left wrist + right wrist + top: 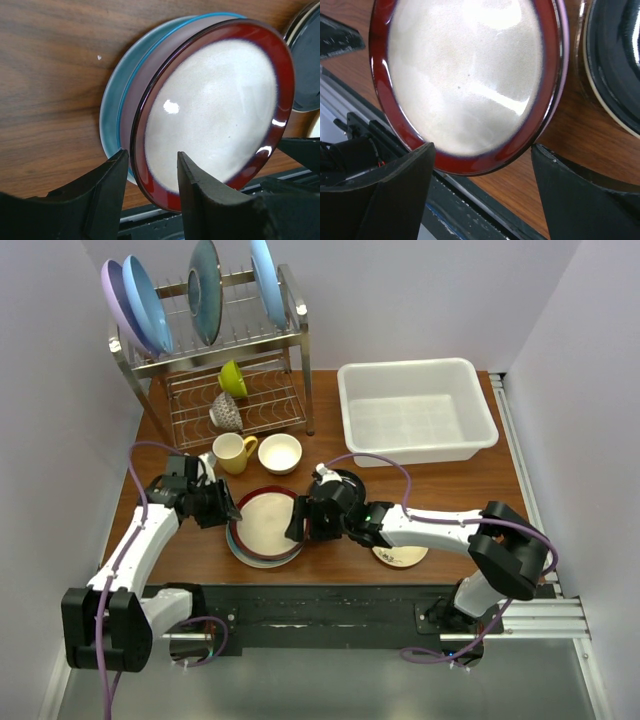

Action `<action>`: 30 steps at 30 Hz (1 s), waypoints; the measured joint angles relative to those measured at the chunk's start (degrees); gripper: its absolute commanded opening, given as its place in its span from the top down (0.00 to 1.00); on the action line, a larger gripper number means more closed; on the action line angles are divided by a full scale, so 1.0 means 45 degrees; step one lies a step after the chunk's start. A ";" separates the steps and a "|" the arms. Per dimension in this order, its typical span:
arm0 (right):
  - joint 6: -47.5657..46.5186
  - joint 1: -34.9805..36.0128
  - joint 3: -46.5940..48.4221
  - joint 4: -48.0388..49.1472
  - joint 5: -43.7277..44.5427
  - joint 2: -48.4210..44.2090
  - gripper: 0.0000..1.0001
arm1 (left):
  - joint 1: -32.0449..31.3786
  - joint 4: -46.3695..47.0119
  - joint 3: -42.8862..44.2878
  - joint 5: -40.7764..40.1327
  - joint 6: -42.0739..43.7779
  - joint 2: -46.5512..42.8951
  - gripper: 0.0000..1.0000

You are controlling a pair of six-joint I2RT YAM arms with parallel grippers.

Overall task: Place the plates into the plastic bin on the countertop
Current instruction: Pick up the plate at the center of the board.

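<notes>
The red-rimmed plate (pixel 268 522) lies on top of the stack (pixel 111 115) at the near edge of the countertop (pixel 470 490), well apart from the white bin (pixel 416 366) at the far right. The left gripper (pixel 152 160) stands part open with the plate's rim between its fingers but not visibly pinched, probably to tip that edge up. The right gripper (pixel 482 147) hangs wide open and empty at the opposite rim, seemingly placed to take the plate once it is raised.
</notes>
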 measured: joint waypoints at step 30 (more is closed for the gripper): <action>-0.0078 -0.0457 0.0413 -0.1141 0.1472 0.0389 1.00 | 0.0005 -0.0010 -0.0146 0.0131 0.0015 0.0471 0.60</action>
